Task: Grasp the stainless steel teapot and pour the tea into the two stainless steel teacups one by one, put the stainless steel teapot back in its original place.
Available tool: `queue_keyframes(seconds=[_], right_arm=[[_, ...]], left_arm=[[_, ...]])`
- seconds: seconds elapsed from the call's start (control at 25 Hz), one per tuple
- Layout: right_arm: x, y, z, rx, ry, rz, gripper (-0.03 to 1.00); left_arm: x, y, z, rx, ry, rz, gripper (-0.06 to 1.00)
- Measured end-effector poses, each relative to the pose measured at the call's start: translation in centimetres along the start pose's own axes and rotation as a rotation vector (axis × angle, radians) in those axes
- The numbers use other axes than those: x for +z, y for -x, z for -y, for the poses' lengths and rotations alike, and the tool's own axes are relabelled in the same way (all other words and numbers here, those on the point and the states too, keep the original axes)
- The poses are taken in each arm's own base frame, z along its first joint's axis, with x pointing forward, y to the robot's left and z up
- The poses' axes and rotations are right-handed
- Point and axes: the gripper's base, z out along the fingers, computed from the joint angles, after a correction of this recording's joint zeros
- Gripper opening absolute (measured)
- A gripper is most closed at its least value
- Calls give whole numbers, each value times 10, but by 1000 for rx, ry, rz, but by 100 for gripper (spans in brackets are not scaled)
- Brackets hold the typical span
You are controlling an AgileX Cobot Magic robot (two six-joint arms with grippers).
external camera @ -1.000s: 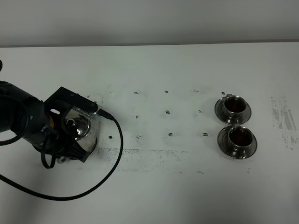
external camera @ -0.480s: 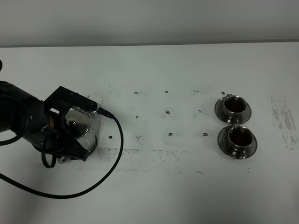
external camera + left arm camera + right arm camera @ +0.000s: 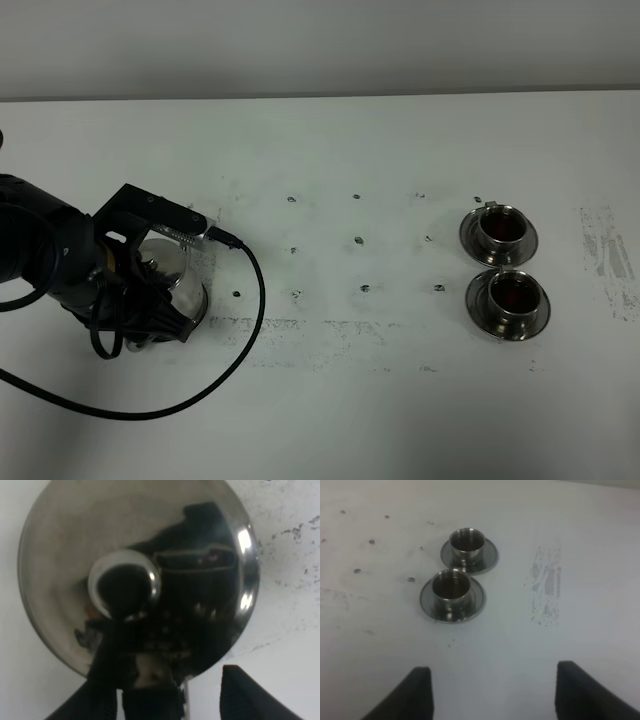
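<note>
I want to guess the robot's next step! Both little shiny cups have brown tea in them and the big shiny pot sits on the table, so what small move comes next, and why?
Probably lift the left gripper straight up, clear of the squat shiny steel teapot. The pot stands upright on the white table, and both small steel teacups on saucers already hold reddish-brown tea, so pouring looks done.

No text, label, brand, number or sign can be read in any of the views. The tabletop [image 3: 400,400] carries only dark specks and grey scuff marks, none of them forming letters or figures. The teapot [image 3: 140,575] shows nothing but reflections on its steel, and the two teacups [image 3: 457,575] and their saucers bear no engraving or stamp that can be made out.
</note>
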Motion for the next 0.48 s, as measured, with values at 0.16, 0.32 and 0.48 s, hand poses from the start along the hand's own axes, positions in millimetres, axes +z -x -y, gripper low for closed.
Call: queue_keyframes(seconds=[0.16,0.32,0.48], right_arm=[[0,0,0,0,0,0,51],[0,0,0,0,1,0,51],[0,0,0,0,1,0,51]], left_arm=[[-15,-1,-1,-14,3,34,45],[-38,-4,-2,-17,9,80,45],[-59,-8,4,4,9,127,45]])
